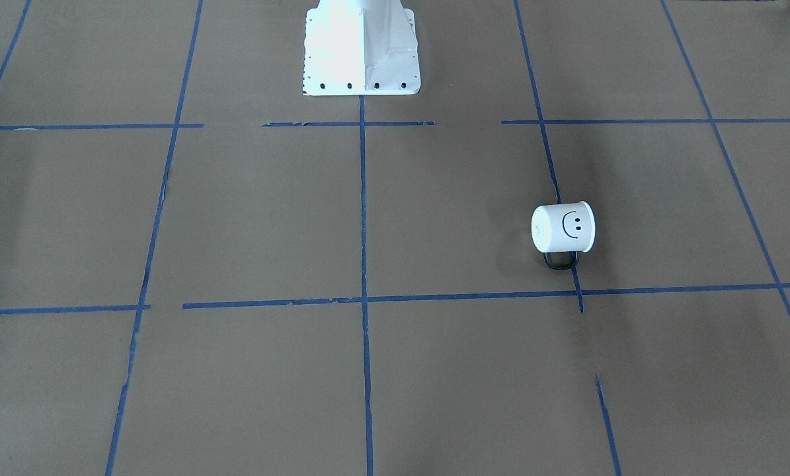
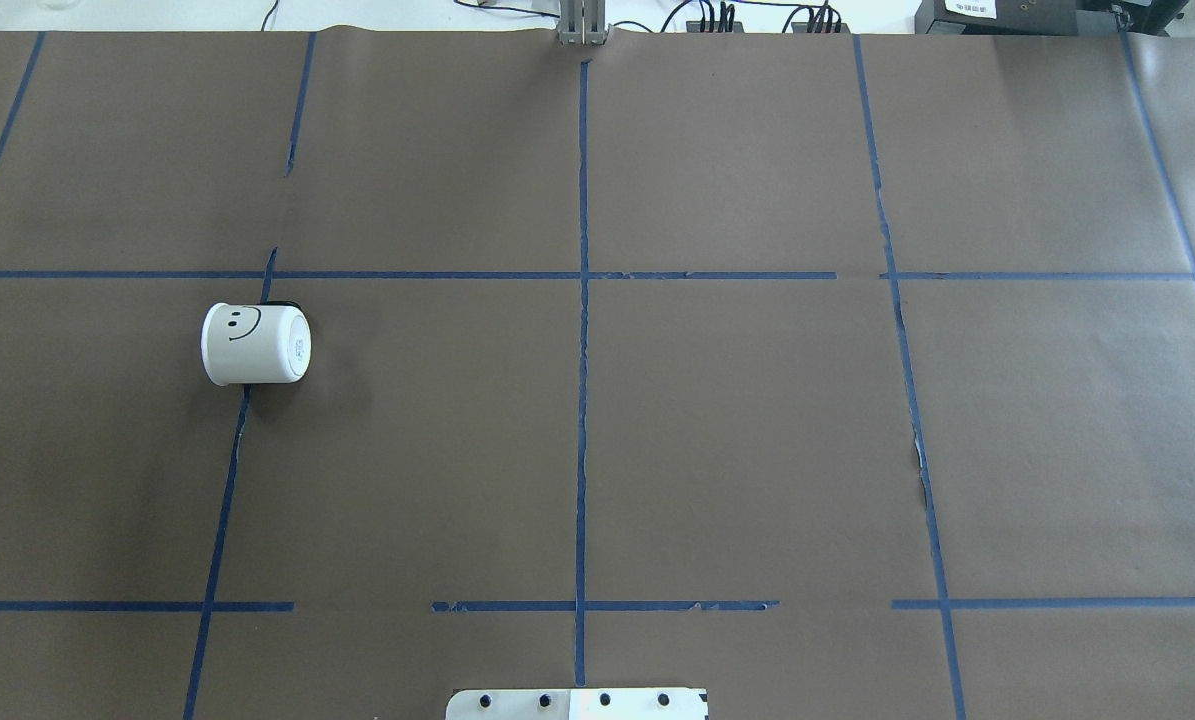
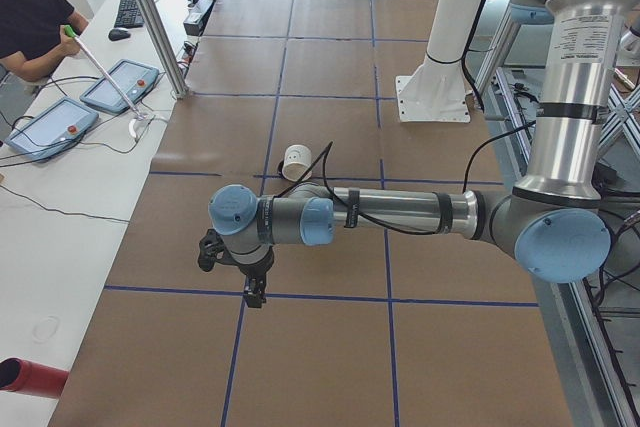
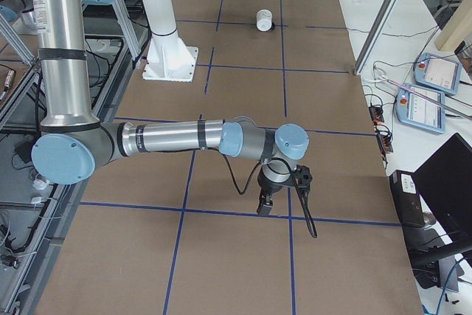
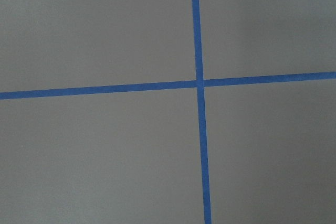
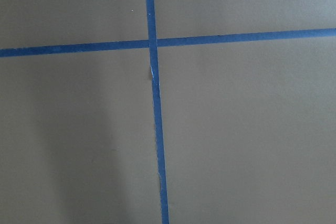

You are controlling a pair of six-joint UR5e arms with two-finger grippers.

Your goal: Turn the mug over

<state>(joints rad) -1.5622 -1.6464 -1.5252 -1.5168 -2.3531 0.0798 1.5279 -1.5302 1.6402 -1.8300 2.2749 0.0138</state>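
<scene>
The white mug (image 1: 564,228) with a black smiley face lies on its side on the brown paper, its black handle (image 1: 560,260) against the table. It also shows in the overhead view (image 2: 255,344), on the robot's left half, and in both side views (image 3: 297,160) (image 4: 264,20). My left gripper (image 3: 255,295) hangs over the table near its left end, well short of the mug. My right gripper (image 4: 264,208) hangs near the table's right end, far from the mug. Both show only in the side views, and both are open. The wrist views show only taped paper.
Blue tape lines (image 2: 583,330) divide the brown paper into squares. The white robot pedestal (image 1: 361,46) stands at the robot's side of the table. An operator (image 3: 30,17) and control pendants (image 3: 120,87) are beyond the far edge.
</scene>
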